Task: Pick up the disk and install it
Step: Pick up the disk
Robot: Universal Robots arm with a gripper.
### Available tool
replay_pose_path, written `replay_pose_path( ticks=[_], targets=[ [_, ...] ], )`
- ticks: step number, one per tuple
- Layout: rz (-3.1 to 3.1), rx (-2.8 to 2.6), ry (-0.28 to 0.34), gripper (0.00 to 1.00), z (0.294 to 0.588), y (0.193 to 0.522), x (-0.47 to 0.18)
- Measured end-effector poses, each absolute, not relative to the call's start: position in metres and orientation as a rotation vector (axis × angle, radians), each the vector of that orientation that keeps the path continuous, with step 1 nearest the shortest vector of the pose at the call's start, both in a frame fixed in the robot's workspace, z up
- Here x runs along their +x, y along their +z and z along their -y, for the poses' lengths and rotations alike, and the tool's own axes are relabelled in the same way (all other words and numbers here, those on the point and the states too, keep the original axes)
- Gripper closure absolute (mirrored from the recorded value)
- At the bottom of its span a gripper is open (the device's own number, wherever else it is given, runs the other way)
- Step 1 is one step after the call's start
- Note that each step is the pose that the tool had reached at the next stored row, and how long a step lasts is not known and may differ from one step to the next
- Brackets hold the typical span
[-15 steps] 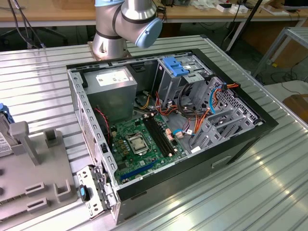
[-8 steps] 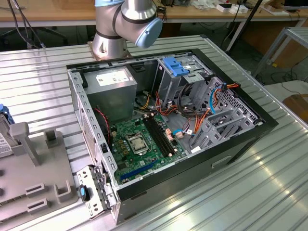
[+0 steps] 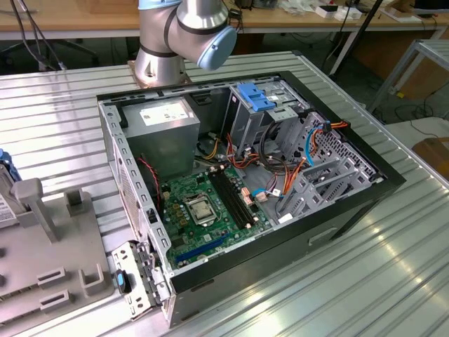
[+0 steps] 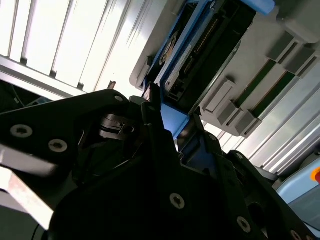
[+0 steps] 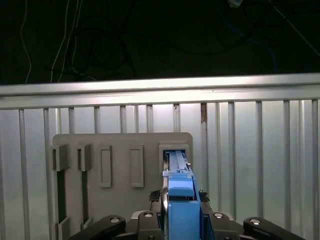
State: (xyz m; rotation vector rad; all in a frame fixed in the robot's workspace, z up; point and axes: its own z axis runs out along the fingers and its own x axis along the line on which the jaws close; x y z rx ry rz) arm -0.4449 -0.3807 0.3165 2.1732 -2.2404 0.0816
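The disk (image 5: 180, 200) stands on edge in a slot of a grey fixture (image 5: 120, 142), its bright blue rail facing the first wrist view. In the second wrist view its dark face (image 4: 200, 50) and blue rail run between the black gripper parts. My gripper (image 5: 180, 195) straddles the disk from above, with the fingers (image 5: 202, 194) pressed against both of its flat sides, shut on it. The disk still sits in the fixture slot.
The open computer case (image 3: 365, 203) lies on the ribbed metal table, with a drive cage with a blue latch (image 3: 256, 98), a grey power supply (image 3: 165, 126) and a green motherboard. The grey fixture (image 3: 42, 267) sits at the exterior view's left; the arm's base (image 3: 175, 35) stands behind the case.
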Motion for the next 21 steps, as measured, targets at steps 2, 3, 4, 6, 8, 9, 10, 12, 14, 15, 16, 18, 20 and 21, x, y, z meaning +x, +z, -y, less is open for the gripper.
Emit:
replay_pose_path(
  ticks=[2,3,4,6,8,9,10,12,14,15,16,18,20,21],
  targets=[
    [2.240,2.173,0.082,0.63,0.381,0.321,-0.445],
    [2.240,2.173,0.082,0.63,0.381,0.323,-0.445],
    [2.240,2.173,0.082,0.63,0.381,0.327,-0.445],
    [2.240,2.173,0.082,0.63,0.381,0.335,-0.445],
    [2.240,2.173,0.082,0.63,0.381,0.341,-0.445],
    [2.240,2.173,0.082,0.63,0.381,0.343,-0.445],
    [2.240,2.173,0.082,0.63,0.381,0.346,-0.445],
    [2.240,2.173,0.082,0.63,0.381,0.354,-0.445],
    [2.241,2.173,0.082,0.63,0.381,0.362,-0.445],
    [2.241,2.173,0.082,0.63,0.381,0.366,-0.445],
    [2.240,2.173,0.082,0.63,0.381,0.370,-0.445],
    [2.240,2.173,0.082,0.63,0.381,0.382,-0.445],
    [2.240,2.173,0.082,0.63,0.381,0.393,-0.445],
    [2.240,2.173,0.082,0.63,0.381,0.401,-0.445]
  ],
)
